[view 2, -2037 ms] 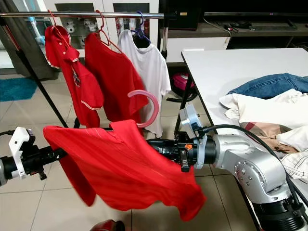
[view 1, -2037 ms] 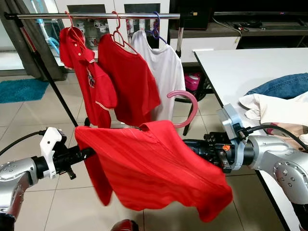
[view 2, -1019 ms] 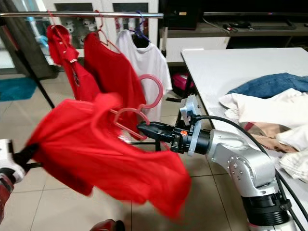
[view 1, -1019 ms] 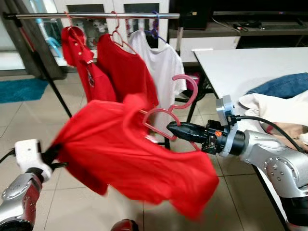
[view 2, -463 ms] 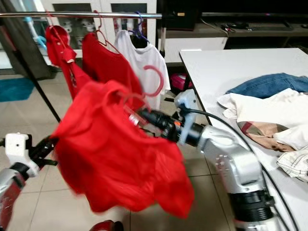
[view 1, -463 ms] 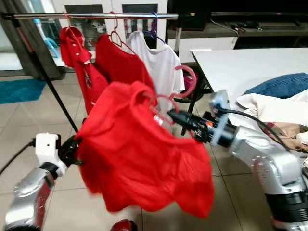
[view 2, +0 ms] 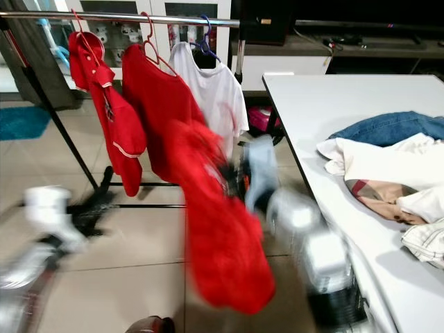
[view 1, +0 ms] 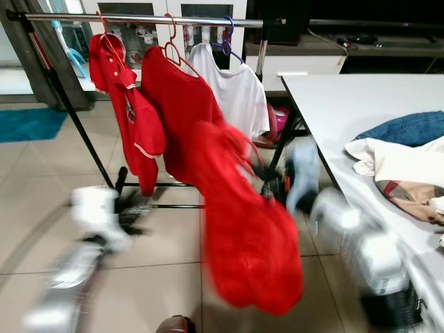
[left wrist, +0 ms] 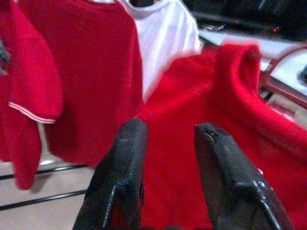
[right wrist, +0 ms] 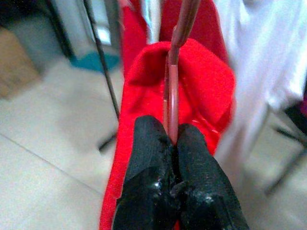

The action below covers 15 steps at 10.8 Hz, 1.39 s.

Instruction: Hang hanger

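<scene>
So a pink hanger (right wrist: pixel 173 72) is pinched tight between the two fingers of the right gripper (right wrist: pixel 173 143), with one red shirt (view 1: pixel 243 229) draped on it, held just in front of the rail (view 1: pixel 139 19). Three garments are already hung there: two red tops, one white tee (view 1: pixel 239 97). The left gripper (left wrist: pixel 168 158) is seen with fingers parted, nothing gripped, near the shirt. Head views are pretty blurred.
</scene>
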{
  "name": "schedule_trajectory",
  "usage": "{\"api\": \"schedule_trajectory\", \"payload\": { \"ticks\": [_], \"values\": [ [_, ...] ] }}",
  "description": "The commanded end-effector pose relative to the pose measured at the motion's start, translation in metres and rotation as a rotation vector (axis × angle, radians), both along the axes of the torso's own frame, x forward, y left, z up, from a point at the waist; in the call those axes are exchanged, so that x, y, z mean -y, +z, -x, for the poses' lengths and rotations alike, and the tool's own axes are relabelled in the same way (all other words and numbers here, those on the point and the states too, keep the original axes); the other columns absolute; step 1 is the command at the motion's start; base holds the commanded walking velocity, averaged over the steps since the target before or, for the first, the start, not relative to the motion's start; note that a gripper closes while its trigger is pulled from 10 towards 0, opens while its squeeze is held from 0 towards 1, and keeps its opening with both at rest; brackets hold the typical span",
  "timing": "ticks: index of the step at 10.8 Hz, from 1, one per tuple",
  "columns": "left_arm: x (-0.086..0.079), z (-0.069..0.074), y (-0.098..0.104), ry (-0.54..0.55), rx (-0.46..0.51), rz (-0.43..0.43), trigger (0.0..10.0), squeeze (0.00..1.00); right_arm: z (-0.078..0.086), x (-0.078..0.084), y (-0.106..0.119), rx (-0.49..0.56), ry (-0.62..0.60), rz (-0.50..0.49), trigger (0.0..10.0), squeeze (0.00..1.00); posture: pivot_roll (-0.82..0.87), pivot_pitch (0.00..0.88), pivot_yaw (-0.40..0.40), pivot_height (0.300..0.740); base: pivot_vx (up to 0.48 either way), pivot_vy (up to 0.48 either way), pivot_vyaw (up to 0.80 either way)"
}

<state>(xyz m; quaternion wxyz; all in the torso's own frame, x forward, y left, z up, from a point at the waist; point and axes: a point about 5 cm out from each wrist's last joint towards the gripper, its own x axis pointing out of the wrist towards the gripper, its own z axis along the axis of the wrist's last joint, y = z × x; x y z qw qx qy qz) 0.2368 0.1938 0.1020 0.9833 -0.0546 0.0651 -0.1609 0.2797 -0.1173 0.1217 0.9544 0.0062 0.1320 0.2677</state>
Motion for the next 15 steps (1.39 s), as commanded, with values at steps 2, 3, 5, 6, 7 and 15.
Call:
{"api": "schedule_trajectory", "payload": {
  "ticks": [2,3,5,6,7,15],
  "values": [
    [0.004,-0.007,0.002,0.102,0.05,-0.196,10.0,0.0,-0.002,0.014,-0.01,0.034,-0.205,0.054,10.0,0.0,0.01,0.032,0.0,0.74,0.0,0.0,0.4],
    [0.004,-0.009,0.001,0.117,0.034,-0.192,10.0,0.0,-0.001,0.015,-0.015,0.021,-0.25,0.047,10.0,0.0,0.02,0.032,0.006,0.74,0.0,0.0,0.8],
    [-0.007,-0.009,0.005,0.175,0.01,-0.194,10.0,0.0,0.001,0.006,-0.028,-0.044,-0.292,-0.029,10.0,0.0,0.04,0.049,0.011,0.74,0.0,0.469,0.0],
    [-0.008,-0.01,0.006,0.186,0.006,-0.19,10.0,0.0,0.0,0.009,-0.029,-0.044,-0.346,-0.035,10.0,0.0,0.03,0.04,0.023,0.74,0.0,0.48,0.0],
    [-0.006,-0.014,0.005,0.168,0.003,-0.21,10.0,0.0,-0.002,0.014,-0.024,-0.005,-0.382,-0.027,10.0,0.0,0.01,0.026,0.054,0.74,0.0,0.476,0.0],
    [0.022,-0.023,0.012,0.139,0.027,-0.131,10.0,0.0,-0.009,-0.009,-0.021,-0.015,-0.184,-0.11,10.0,0.0,0.06,0.014,0.029,0.74,0.033,0.161,0.1]
  ]
}}
